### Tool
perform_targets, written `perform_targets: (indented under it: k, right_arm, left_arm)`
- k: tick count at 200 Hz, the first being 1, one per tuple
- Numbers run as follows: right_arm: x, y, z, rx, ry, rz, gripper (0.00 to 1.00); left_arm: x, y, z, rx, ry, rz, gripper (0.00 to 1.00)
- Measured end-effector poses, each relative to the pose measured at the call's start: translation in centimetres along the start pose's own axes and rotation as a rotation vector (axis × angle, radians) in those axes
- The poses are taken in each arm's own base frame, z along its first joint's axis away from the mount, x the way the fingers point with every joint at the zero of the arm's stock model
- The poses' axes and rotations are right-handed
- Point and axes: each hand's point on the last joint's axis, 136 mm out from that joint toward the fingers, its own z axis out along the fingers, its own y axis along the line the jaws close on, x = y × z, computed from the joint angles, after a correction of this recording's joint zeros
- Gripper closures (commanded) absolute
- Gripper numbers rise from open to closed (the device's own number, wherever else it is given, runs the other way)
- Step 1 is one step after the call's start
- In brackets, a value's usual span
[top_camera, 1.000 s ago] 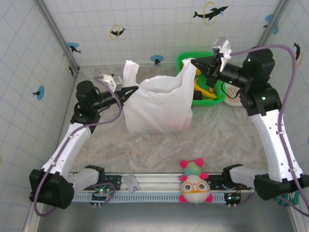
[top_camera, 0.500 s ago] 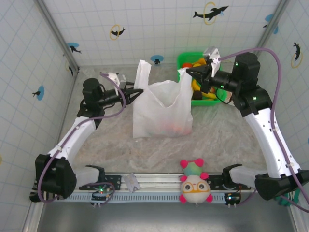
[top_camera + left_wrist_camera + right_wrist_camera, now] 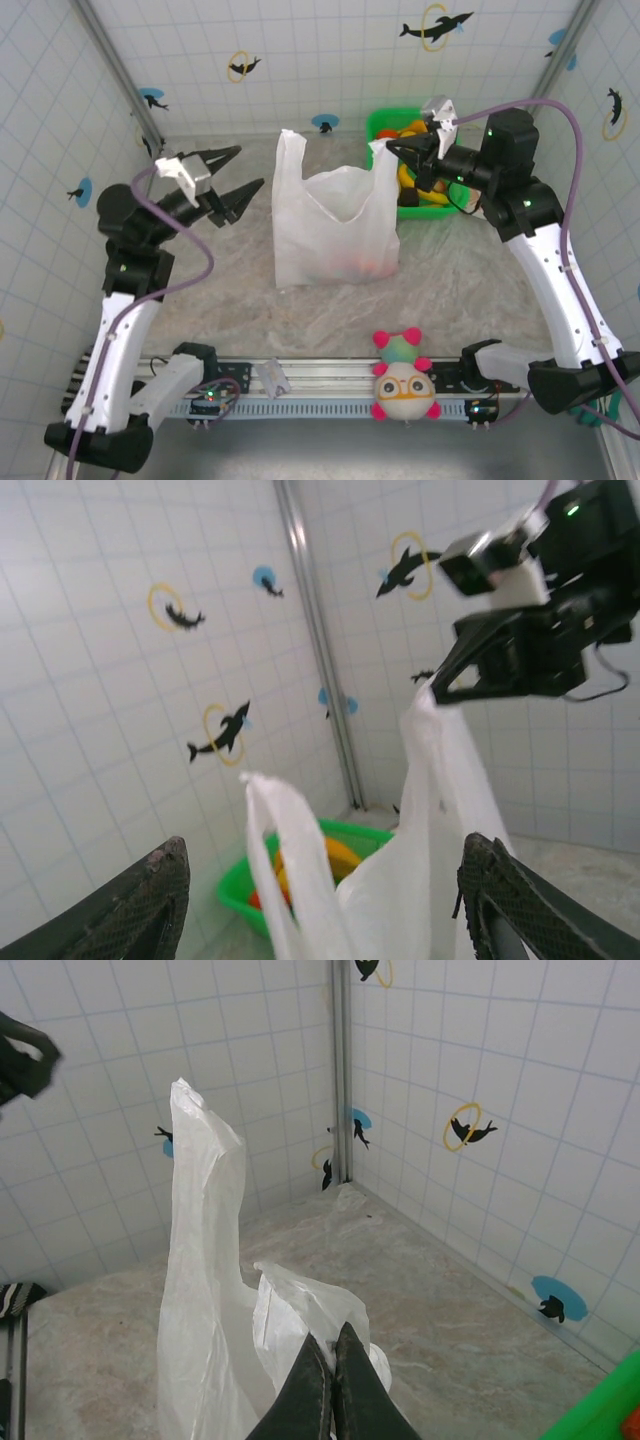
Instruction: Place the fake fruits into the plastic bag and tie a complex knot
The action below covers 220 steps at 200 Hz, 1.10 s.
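Top external | releasing left handle (image 3: 288, 160) of bag (image 3: 335, 230), pulling left gripper (image 3: 248, 167) back with jaws wide apart | keeping right gripper (image 3: 392, 148) clamped on right handle (image 3: 385, 172) | leaving bag upright beside basket (image 3: 375, 122), fruits (image 3: 365, 265) inside | likely readying handles for knotting.

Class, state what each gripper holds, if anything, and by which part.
The right gripper is shut on the plastic bag, pinching the top of one handle strap. The left gripper is open, clear of the bag, holding nothing.
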Motion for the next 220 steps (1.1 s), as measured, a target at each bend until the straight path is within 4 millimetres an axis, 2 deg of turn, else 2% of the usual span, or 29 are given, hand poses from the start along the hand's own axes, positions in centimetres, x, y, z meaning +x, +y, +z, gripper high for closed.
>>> perform_targets:
  k: [24, 41, 56, 71, 87, 114, 142, 220]
  right_arm:
    - [0.0, 0.0, 0.0, -0.001, 0.0, 0.0, 1.0]
    - [0.0, 0.1, 0.0, -0.003, -0.001, -0.001, 1.0]
    - [-0.1, 0.2, 0.1, -0.007, -0.003, -0.002, 1.0]
    - [0.0, 0.3, 0.2, -0.01, -0.004, -0.002, 1.0]
    - [0.1, 0.4, 0.3, -0.015, -0.002, 0.0, 1.0]
    - [0.1, 0.6, 0.2, -0.02, -0.004, -0.002, 1.0]
    - [-0.1, 0.9, 0.0, -0.03, -0.011, -0.007, 1.0]
    - [-0.3, 1.5, -0.2, -0.059, -0.016, -0.027, 1.0]
  left_arm:
    - [-3.5, -4.6, 0.9, 0.124, -0.093, 0.015, 0.29]
    - [-4.0, -7.6, 3.2, 0.229, -0.102, -0.008, 0.3]
    - [-3.6, -8.7, 6.2, 0.283, -0.076, -0.018, 0.35]
    - [-2.5, -8.5, 9.5, 0.303, -0.035, -0.025, 0.4]
    - [0.1, -7.8, 12.8, 0.305, 0.04, -0.041, 0.42]
    - [3.6, -7.1, 16.1, 0.307, 0.131, -0.049, 0.41]
    - [5.1, -6.9, 17.6, 0.315, 0.169, -0.047, 0.43]
    - [4.4, -5.9, 18.4, 0.279, 0.153, -0.007, 0.4]
